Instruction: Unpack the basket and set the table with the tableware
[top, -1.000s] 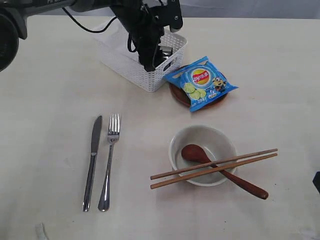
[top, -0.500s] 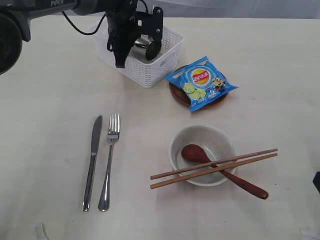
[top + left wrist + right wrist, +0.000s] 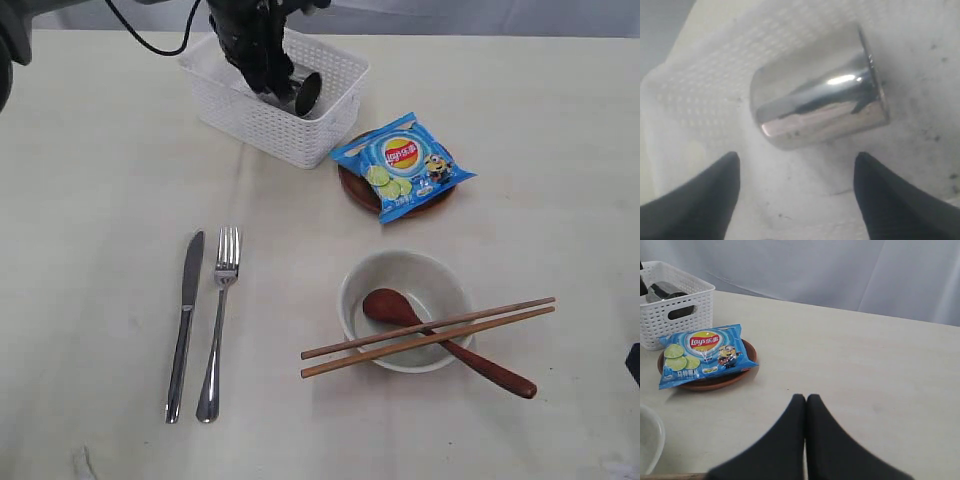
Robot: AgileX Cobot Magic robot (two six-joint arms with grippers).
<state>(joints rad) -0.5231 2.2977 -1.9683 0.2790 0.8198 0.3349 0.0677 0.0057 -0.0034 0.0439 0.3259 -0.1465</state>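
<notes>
I'm holding L pincer (image 3: 796,159) open, empty, over steel cup (image 3: 820,107) lying sideways in basket (image 3: 285,140), upper left of ext. view; R pincer (image 3: 806,401) is sitting closed.

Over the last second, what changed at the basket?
The left gripper swung from the basket's near right corner to its left side, then settled over the steel cup lying inside, jaws open astride it, nothing gripped. The basket looks nudged slightly farther back. The knife, fork, bowl and chips packet stayed put.
</notes>
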